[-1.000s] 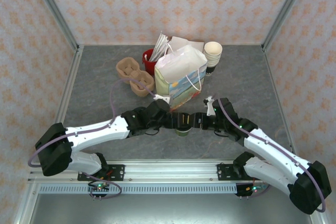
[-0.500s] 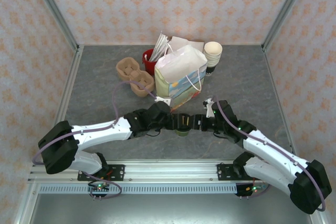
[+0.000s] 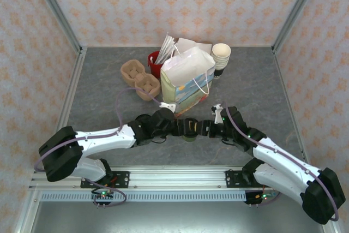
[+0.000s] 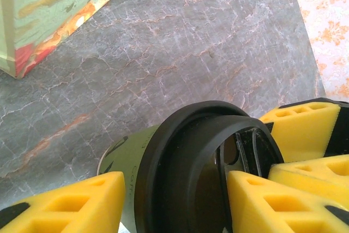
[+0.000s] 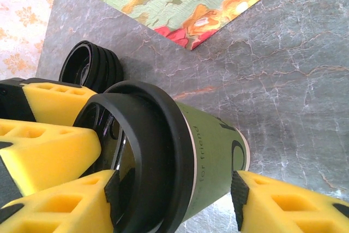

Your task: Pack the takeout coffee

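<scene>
The takeout coffee [image 3: 190, 130], a green cup with a black lid, stands near the middle front of the table, between my two grippers. My left gripper [image 3: 182, 126] comes in from the left. In the left wrist view the left gripper [image 4: 174, 189] has its yellow fingers [image 4: 60, 205] pressed on either side of the takeout coffee [image 4: 125, 156]. My right gripper [image 3: 199, 128] comes in from the right. In the right wrist view the right gripper [image 5: 172, 184] has its pads against the lid and lower wall of the takeout coffee [image 5: 212, 151].
A tall paper bag [image 3: 188, 80] stands open just behind the cup. Brown cup carriers [image 3: 140, 78], a red container [image 3: 155, 64] and stacked cream cups [image 3: 221, 55] sit at the back. A stack of black lids [image 5: 90, 69] lies on the table by the bag.
The left gripper's jaws have closed in on the cup and the left arm has barely moved. The right gripper and the cup have barely moved.
</scene>
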Controlling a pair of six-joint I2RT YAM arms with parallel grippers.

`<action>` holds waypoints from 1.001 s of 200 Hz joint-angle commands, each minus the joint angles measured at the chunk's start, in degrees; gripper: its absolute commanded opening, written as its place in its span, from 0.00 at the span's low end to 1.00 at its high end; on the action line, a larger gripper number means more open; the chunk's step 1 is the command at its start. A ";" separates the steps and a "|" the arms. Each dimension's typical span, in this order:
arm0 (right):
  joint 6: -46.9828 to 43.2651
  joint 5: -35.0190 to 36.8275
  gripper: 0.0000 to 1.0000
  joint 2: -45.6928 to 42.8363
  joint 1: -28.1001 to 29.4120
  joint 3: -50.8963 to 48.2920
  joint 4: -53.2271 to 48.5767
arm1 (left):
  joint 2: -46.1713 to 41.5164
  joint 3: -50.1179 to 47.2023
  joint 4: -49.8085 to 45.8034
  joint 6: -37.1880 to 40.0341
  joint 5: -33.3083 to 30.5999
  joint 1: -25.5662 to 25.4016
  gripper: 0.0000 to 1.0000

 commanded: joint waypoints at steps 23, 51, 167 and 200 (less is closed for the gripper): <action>0.24 4.59 0.55 1.44 0.07 -3.12 -3.55 | 1.24 -4.52 -3.07 -0.78 0.19 0.36 0.52; 0.13 5.19 0.55 1.46 0.11 -1.59 -4.65 | 0.87 -3.64 -3.33 -0.54 0.51 0.32 0.51; -0.09 6.15 0.58 2.75 -0.19 8.17 -9.03 | -2.85 9.36 -16.04 5.86 -2.70 0.37 0.63; 0.22 6.23 0.58 2.64 -0.19 9.57 -10.04 | -4.57 11.76 -19.22 6.96 -3.63 0.51 0.65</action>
